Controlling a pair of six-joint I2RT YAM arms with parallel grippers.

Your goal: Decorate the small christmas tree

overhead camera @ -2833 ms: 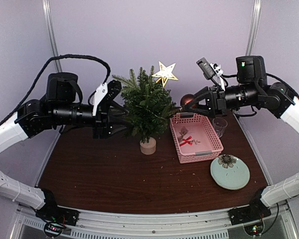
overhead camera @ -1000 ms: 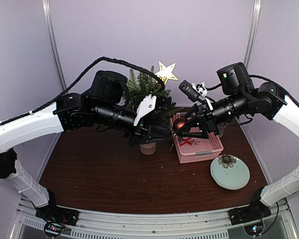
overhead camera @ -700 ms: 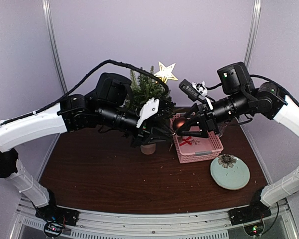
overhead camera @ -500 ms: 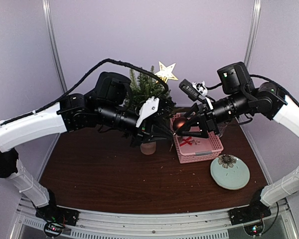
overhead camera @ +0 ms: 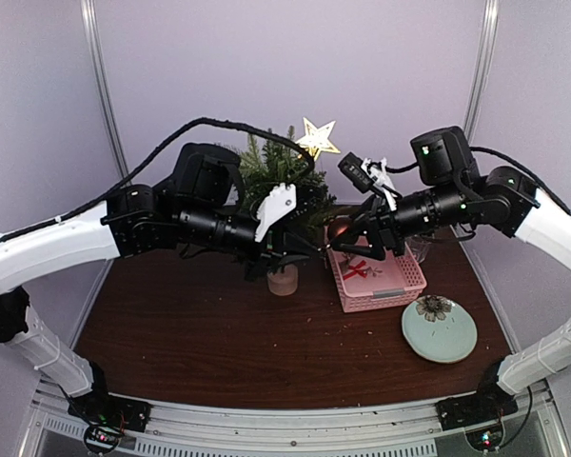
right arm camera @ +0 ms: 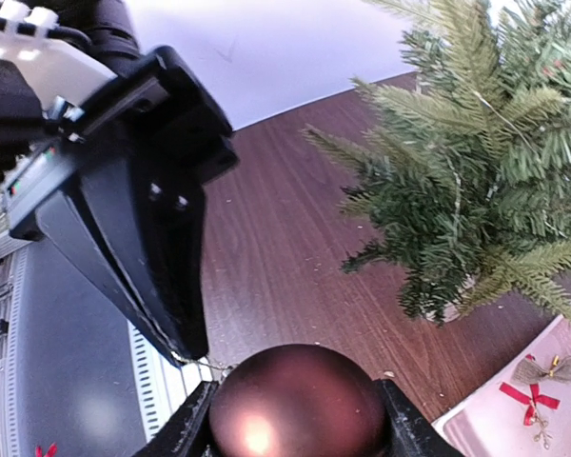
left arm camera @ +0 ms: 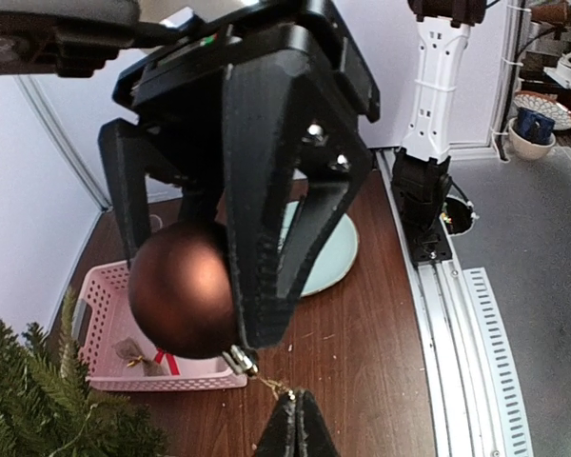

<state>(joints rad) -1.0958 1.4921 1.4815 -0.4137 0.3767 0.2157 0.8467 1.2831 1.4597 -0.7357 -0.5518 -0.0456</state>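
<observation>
1. My right end effector point(right arm camera: 300, 424) is clamped on a glossy copper-brown round bauble point(right arm camera: 300, 400). Its two black fingers point(right arm camera: 192, 433) press the ball from opposite sides, parted only as wide as the ball itself.
2. My left end effector point(left arm camera: 290, 419) has its fingers pressed together with no gap showing. They pinch the thin gold hanging thread point(left arm camera: 269, 386), which runs from the bauble's small silver cap point(left arm camera: 240, 360).
3. The two end effectors meet tip to tip in the air above the dark brown wooden table point(overhead camera: 190, 333), with the bauble between them.
4. The small christmas tree point(overhead camera: 281, 190), a bushy green fir, stands upright on its pale round wooden stump point(overhead camera: 283, 279) at the back middle of the table. It is right behind my left end effector. A flat gold star point(overhead camera: 316, 139) sits at its top. From above, the bauble hangs just beside the lower right branches; I cannot tell whether it touches them.
5. A pink slotted plastic basket point(overhead camera: 392, 284) stands just to the right of the stump. It holds a small red bow point(overhead camera: 357, 268). The bauble is above its far left corner.
6. A pale green round plate point(overhead camera: 447, 341) lies near the basket's near right corner, with a dark flower-shaped ornament point(overhead camera: 434, 307) on it.
</observation>
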